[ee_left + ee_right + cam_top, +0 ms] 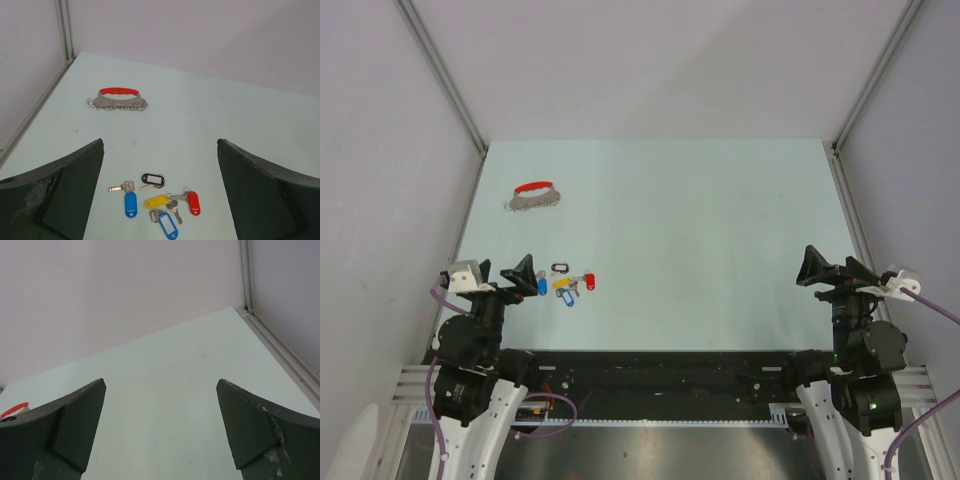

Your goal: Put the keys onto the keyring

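Several keys (567, 283) with red, blue, yellow and black tags lie loose in a small cluster at the near left of the table. In the left wrist view the keys (159, 201) lie low in the frame, between the fingers. The keyring (533, 195), red band on top and grey chain strip below, lies flat further back on the left; it also shows in the left wrist view (119, 98). My left gripper (519, 274) is open and empty, just left of the keys. My right gripper (831, 267) is open and empty at the near right, far from both.
Pale walls with metal corner posts (445, 80) enclose the light table (700, 230). The table's left edge runs close to the keyring. A sliver of the keyring's red band (14, 409) shows at the far left of the right wrist view.
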